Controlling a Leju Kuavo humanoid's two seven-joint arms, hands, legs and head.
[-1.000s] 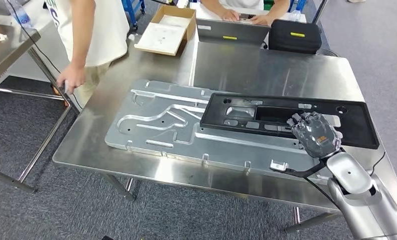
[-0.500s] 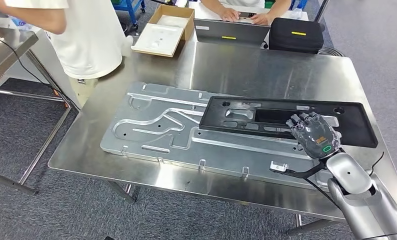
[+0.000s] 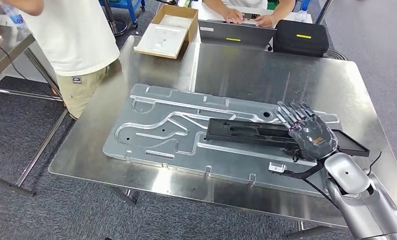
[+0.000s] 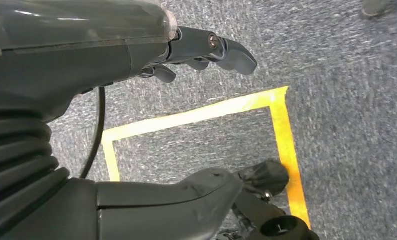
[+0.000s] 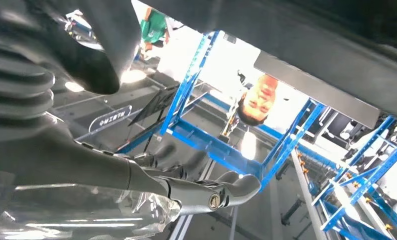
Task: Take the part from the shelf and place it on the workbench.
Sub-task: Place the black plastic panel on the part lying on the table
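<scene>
The steel desk (image 3: 266, 70) carries a large machined aluminium plate (image 3: 156, 130) that lies flat across its middle. A long black part (image 3: 246, 131) is tilted over the right portion of this plate, with its right end extending past the plate edge toward the desk's right side. The right hand (image 3: 309, 132) lies over the right end of the part, fingers extended forward across its top; whether it grips the part cannot be told. A cardboard box (image 3: 169, 30), a laptop (image 3: 234, 32) and a black case (image 3: 301, 37) sit at the far edge of the desk. A person in a white shirt (image 3: 71, 35) stands at the desk's left corner. The left hand (image 4: 136, 115) hangs over grey carpet marked with yellow tape (image 4: 281, 130), fingers apart and holding nothing.
</scene>
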